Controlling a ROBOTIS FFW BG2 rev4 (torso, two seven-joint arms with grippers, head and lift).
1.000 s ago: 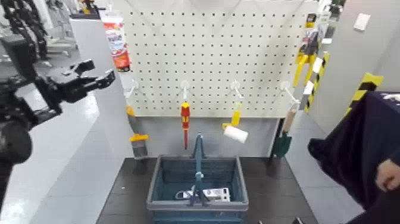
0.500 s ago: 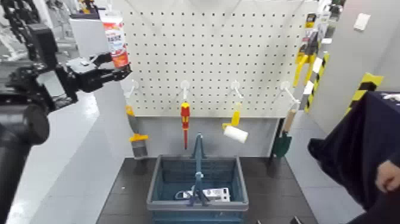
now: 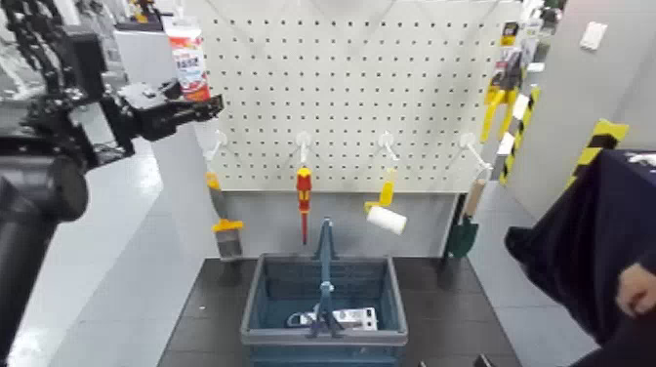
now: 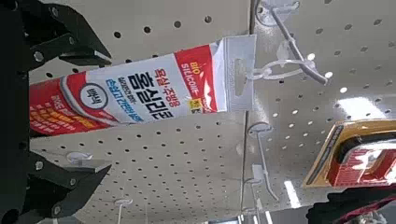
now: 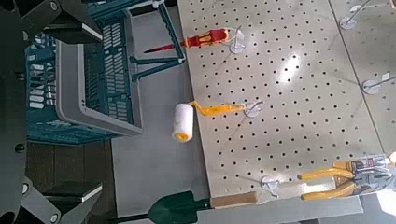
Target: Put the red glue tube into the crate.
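A dark floor mat (image 3: 439, 307) runs out below me to a pale pegboard (image 3: 342, 98). Taking the head view as a clock face, the crate (image 3: 324, 339) sits on the mat at six o'clock, its tall blue handle (image 3: 327, 256) upright and a white-labelled package (image 3: 353, 318) lying inside. My right end effector (image 5: 101, 112) is idle, seen only in its wrist view; its jaws stand apart with nothing between them. A person's hand (image 3: 637, 289) rests over dark cloth (image 3: 576, 224) at four o'clock.

Farther off, tools hang from the board's hooks: a scraper (image 3: 227, 239) at eight o'clock, a red-and-yellow screwdriver (image 3: 304, 192) just left of centre, a paint roller (image 3: 387, 220) and a green trowel (image 3: 463, 238) toward four, yellow-handled pliers (image 3: 499, 102) at two.

The red glue tube (image 4: 140, 89) is up at half past ten, hanging from its hook (image 4: 304, 56) by the clear tab. I have my left end effector (image 4: 110, 117) there, partway open, one jaw on each side of the tube's body, with a visible gap on one side, so it isn't gripped.
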